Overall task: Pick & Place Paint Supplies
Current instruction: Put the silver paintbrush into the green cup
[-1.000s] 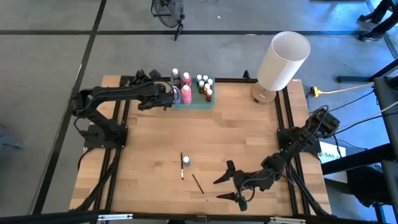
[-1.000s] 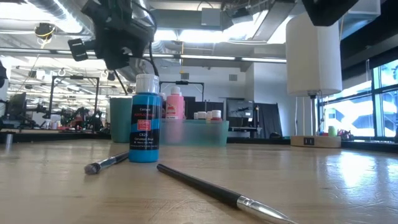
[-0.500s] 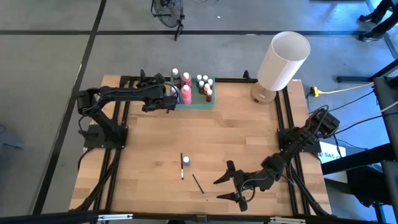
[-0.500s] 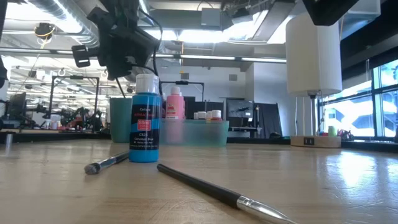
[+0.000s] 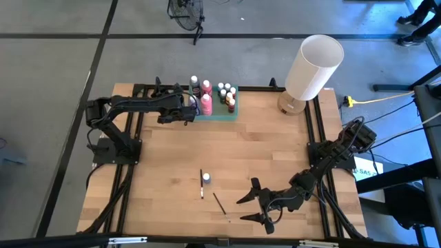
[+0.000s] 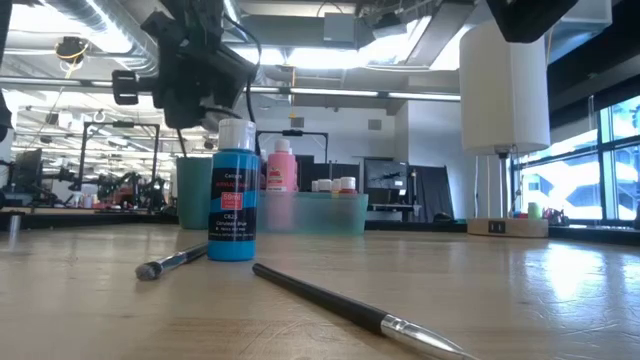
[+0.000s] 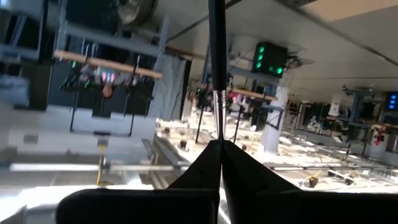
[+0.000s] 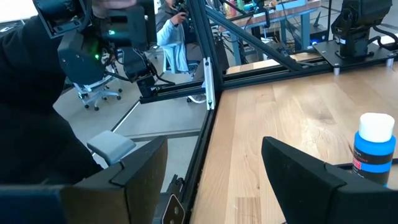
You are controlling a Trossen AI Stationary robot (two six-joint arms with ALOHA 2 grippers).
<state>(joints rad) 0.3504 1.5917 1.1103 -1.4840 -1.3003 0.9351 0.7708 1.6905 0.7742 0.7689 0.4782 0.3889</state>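
The brush (image 7: 216, 62) is a thin, stiff, light stick, clenched at its ferrule end in the left gripper (image 5: 187, 112)'s jaws beside the tray (image 5: 215, 114). It could pivot easily. The right gripper (image 5: 252, 204) waits released near the second brush (image 5: 220, 202) and blue bottle (image 5: 205, 178), which is best gripped round the body.

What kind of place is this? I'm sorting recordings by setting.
Most likely a robotics lab or open workshop: a wooden table on a black metal frame with two robot arms, exposed ceiling ducts, and rows of workbenches with equipment behind.
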